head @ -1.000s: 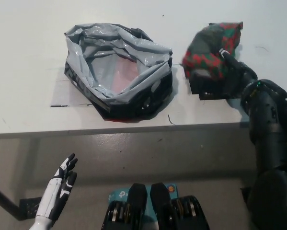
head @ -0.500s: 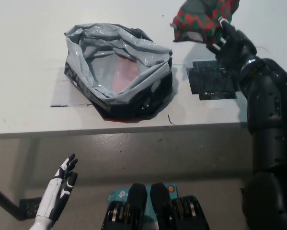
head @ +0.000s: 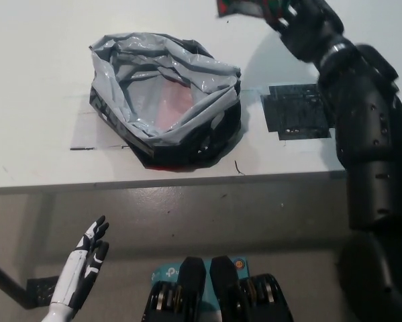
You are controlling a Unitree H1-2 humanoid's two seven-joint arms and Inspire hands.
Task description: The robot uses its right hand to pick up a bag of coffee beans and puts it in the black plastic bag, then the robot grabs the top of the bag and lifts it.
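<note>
The black plastic bag (head: 166,100) sits open on the white table, its grey lining rolled outward and something reddish showing at the bottom. My black right hand (head: 305,23) is raised at the top right of the head view, shut on the red-and-green coffee bean bag (head: 244,7). Only the lower edge of that bag shows; the rest is cut off by the picture's top edge. It hangs above and to the right of the black bag's mouth. My white left hand (head: 86,255) rests low at the lower left, below the table edge, fingers apart and holding nothing.
A dark square mat or marking (head: 294,111) lies on the table (head: 39,80) right of the black bag, where the coffee bag stood. The table's front edge (head: 187,182) runs across the middle of the view, with grey floor below it.
My right hand has lifted the coffee bean bag off the dark square and carried it up and slightly left, nearly out of the top of the picture. The left hand has not moved.
</note>
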